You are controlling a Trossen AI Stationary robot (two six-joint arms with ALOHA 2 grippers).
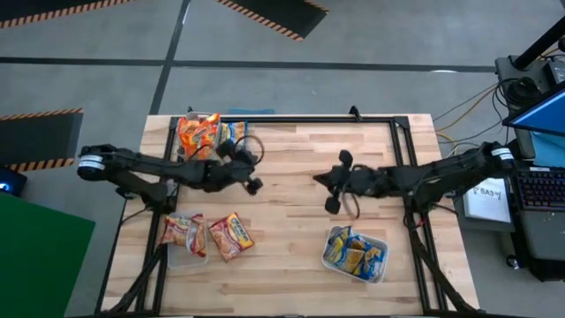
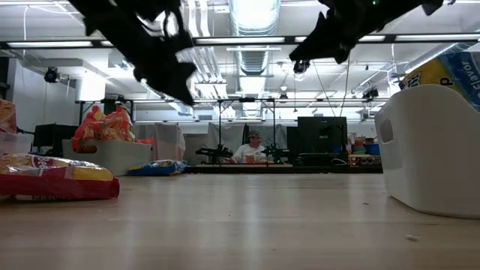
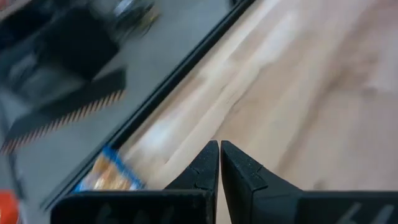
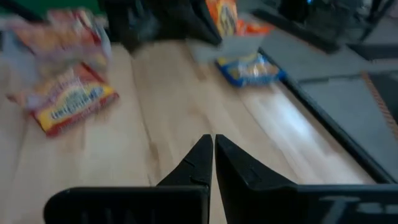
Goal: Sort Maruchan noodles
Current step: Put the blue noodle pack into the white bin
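On the left side of the table (image 1: 291,265), the orange packets (image 1: 198,134) are heaped in a tub at the far left corner, with 1 blue packet (image 1: 235,132) lying loose just beside that tub, which looks like the piece not yet put with its own colour. Nearer the front left, 1 red packet (image 1: 184,231) rests on a clear tub and a second red packet (image 1: 231,236) lies on the wood touching it, so the reds seem to be gathering there. The left gripper (image 1: 253,183) hangs above the bare middle of the table, its fingers pressed together on nothing. The right gripper (image 1: 333,189) faces it from the other side, fingers likewise together and empty. At the front right, the white tub (image 1: 381,261) holds the blue packets (image 1: 351,250), grouped by colour.
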